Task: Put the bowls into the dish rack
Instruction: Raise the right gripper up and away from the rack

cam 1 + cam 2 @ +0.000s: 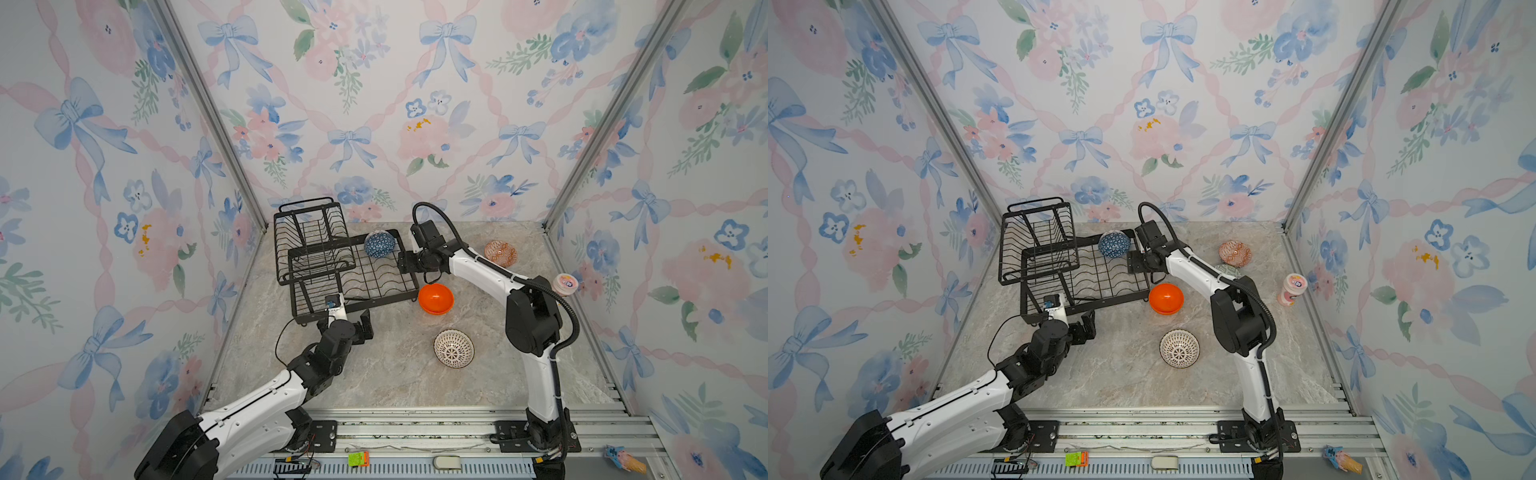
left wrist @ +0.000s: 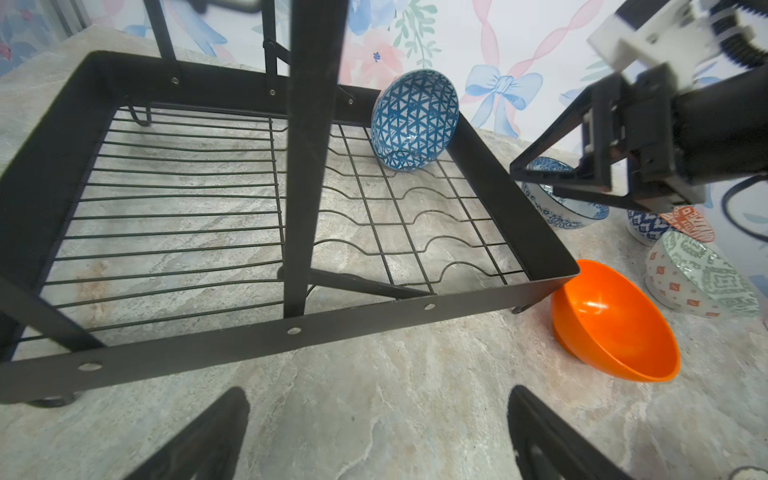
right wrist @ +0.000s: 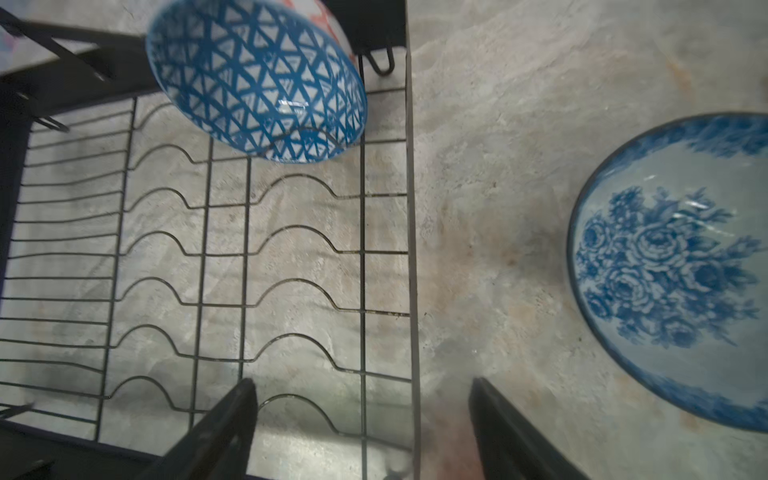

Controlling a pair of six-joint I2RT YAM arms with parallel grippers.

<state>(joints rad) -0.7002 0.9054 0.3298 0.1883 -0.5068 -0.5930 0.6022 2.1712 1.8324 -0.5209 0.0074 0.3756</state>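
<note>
- The table [image 1: 395,386] is a marbled slab that carries every item listed below.
- The dish rack [image 2: 374,318] stands on the table. It is a black wire base tray with a smaller raised basket over its left part. All positions below refer to this rack.
- My left gripper [image 2: 378,399] hovers just in front of the rack's front wall, over bare table. Its jaws stand wide apart with nothing between them.
- My right gripper [image 3: 363,384] sits above the rack's right side wall, one finger over the tray grid and one over the table outside. Its jaws are parted and hold nothing.
- The blue-white floral bowl [image 3: 673,270] rests mouth up on the table near the rack's right wall. In both top views my right arm [image 1: 482,266] hides it.
- The blue geometric bowl [image 1: 379,244] is inside the base tray, at the rack's far right corner, tipped onto its edge against the far wall.
- The plain orange bowl [image 1: 435,298] sits on the table just beside the rack's front right corner. I cannot tell whether it touches the rack.
- The white bowl with dark radial lines [image 1: 454,348] stands mouth up in front of the rack, beyond the orange bowl and well apart from the rack.
- The pale green patterned bowl [image 2: 706,274] lies right of the rack, past the floral bowl.
- The orange-white patterned bowl [image 1: 500,252] lies right of the rack, well apart from it, level with its far end.
- The pink cup [image 1: 1292,289] stands upright, farthest right of the rack.
</note>
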